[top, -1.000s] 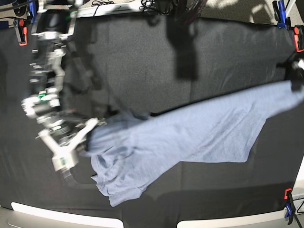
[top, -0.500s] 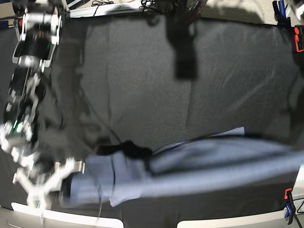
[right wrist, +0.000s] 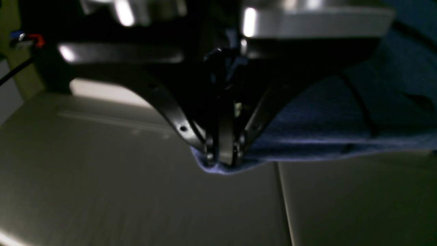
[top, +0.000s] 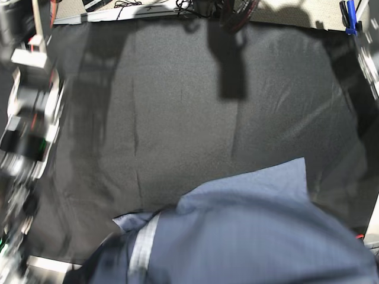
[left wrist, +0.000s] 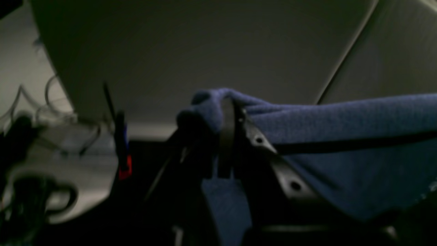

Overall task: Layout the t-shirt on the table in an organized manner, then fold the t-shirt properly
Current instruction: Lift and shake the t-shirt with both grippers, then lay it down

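Left wrist view: left gripper (left wrist: pixel 227 112) clamped tight on a bunched edge of the t-shirt (left wrist: pixel 341 136), fabric humped over the fingertips and stretching away to the right as a taut dark-blue sheet, a narrow strip hanging down below the jaws; behind it a pale slanted surface, a blurred red and blue clamp (left wrist: pixel 123 160) at lower left, loose cables at far left, all dim. Right wrist view: right gripper (right wrist: pixel 223 157) closed, fingers pressed together on a small lip of the t-shirt (right wrist: pixel 324 126), which pokes out just under the fingertips; the rest of the cloth spreads off to the right behind the gripper, a thin dark cable crossing it; below lies a pale smooth surface with a seam. Base view: the t-shirt (top: pixel 249 231) fills the lower middle and lower right, looming large and close to the lens, one squared corner pointing up over the table (top: pixel 177 106); a lighter band, hem or sleeve edge, shows at lower left of the cloth. The table's black cover is wrinkled and bare above the garment. A blurred arm (top: pixel 26 118) runs down the left edge; neither gripper can be made out here. Blue clamp (top: pixel 349 16) at top right corner
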`<act>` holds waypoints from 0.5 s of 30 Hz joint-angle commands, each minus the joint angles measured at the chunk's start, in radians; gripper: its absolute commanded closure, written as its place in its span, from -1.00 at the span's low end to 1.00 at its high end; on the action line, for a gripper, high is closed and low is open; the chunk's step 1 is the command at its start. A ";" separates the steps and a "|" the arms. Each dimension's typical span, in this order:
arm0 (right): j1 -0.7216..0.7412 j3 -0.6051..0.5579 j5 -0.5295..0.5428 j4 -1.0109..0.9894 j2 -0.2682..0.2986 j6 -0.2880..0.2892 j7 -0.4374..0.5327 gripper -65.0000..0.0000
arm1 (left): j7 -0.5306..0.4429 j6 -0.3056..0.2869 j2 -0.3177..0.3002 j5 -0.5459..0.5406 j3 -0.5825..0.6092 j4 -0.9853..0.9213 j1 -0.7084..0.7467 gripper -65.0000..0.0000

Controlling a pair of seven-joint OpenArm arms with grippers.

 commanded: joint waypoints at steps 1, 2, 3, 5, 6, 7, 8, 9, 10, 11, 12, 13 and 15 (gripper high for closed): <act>0.047 0.008 -0.016 0.012 0.013 -0.014 0.015 1.00 | -0.023 -0.005 -0.024 -0.002 -0.008 0.012 -0.040 1.00; 0.055 0.008 -0.016 0.012 0.013 -0.014 0.009 1.00 | -0.007 -0.014 -0.025 -0.009 -0.008 0.012 -0.051 1.00; 0.055 0.008 -0.016 0.012 0.013 -0.014 0.001 1.00 | 0.005 -0.014 -0.026 -0.012 -0.008 0.012 -0.053 1.00; 0.036 0.008 -0.014 0.012 0.013 -0.014 -0.021 1.00 | 0.036 -0.013 -0.026 -0.012 -0.008 0.011 -0.045 1.00; 0.019 0.008 -0.011 0.012 0.013 -0.014 -0.031 1.00 | 0.056 -0.013 -0.025 -0.014 -0.008 0.010 -0.033 1.00; -0.005 0.008 -0.008 0.012 0.013 -0.013 -0.046 1.00 | 0.072 -0.013 -0.026 -0.024 -0.008 0.010 -0.015 1.00; -0.032 0.008 0.004 0.012 0.013 -0.013 -0.063 1.00 | 0.092 -0.013 -0.026 -0.035 -0.008 0.010 0.010 1.00; -0.066 0.010 0.020 0.012 0.014 -0.013 -0.084 1.00 | 0.109 -0.014 -0.025 -0.041 -0.008 0.010 0.041 1.00; -0.101 0.011 0.034 0.014 0.014 -0.009 -0.099 1.00 | 0.123 -0.014 -0.025 -0.049 -0.008 0.010 0.077 1.00; -0.139 0.015 0.038 0.019 0.014 -0.005 -0.109 1.00 | 0.130 -0.014 -0.026 -0.058 -0.008 0.010 0.117 1.00; -0.178 0.021 0.038 0.027 0.013 0.000 -0.114 1.00 | 0.131 -0.014 -0.026 -0.065 -0.009 0.010 0.158 1.00; -0.219 0.028 0.039 0.044 0.013 0.003 -0.117 1.00 | 0.133 -0.014 -0.025 -0.065 -0.013 0.010 0.198 1.00; -0.301 0.056 0.041 0.097 0.014 0.005 -0.128 1.00 | 0.135 -0.014 -0.025 -0.066 -0.026 0.010 0.277 1.00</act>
